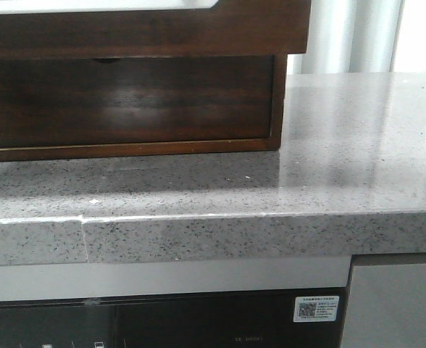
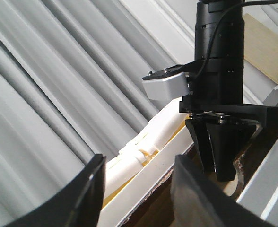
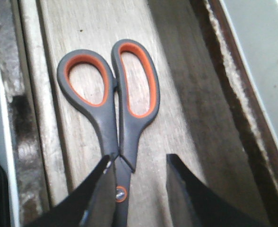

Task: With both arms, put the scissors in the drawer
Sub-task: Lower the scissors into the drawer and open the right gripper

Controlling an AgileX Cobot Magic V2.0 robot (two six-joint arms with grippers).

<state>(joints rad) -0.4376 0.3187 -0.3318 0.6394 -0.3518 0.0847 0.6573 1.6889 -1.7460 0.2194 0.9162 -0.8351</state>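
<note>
Hovering my right pincer, released, over the scissors lying flat on the drawer floor at frame centre, I leave my left pincer spread too, holding nothing.

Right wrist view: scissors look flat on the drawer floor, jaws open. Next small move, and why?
Probably lift the right gripper straight up and out of the drawer. The scissors lie flat on its pale wood floor, and the jaws stand open either side of the pivot without clamping it, so the placing looks done. Once the gripper is clear, the drawer could be shut.
</note>
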